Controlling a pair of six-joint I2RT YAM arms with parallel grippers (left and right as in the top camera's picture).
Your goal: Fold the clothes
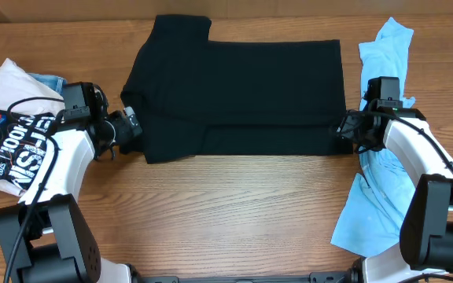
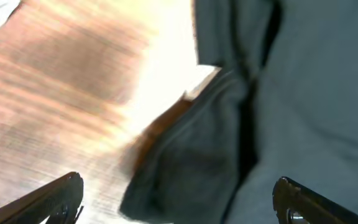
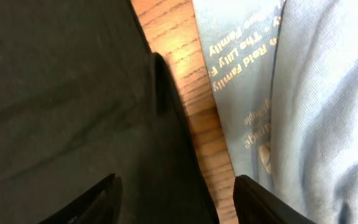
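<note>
While the black cotton T-shirt [image 1: 242,86] lies flat on the wooden table [image 1: 226,212], I see my left gripper [image 1: 130,126] spread wide and right gripper [image 1: 344,126] partly open, a hem corner lying between each pair of fingers (nothing pinched yet). I judge this the grasp before a fold; next, both should close on cloth together.

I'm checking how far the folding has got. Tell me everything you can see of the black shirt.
The black shirt is soft-looking matte cloth, spread flat on the wooden table, one sleeve pointing to the far edge. A strip along its near edge looks folded over, making a double layer. The left gripper and right gripper sit at its two near corners, jaws open over the fabric. A light blue shirt lies beside its right edge, a strip of wood between them.
</note>
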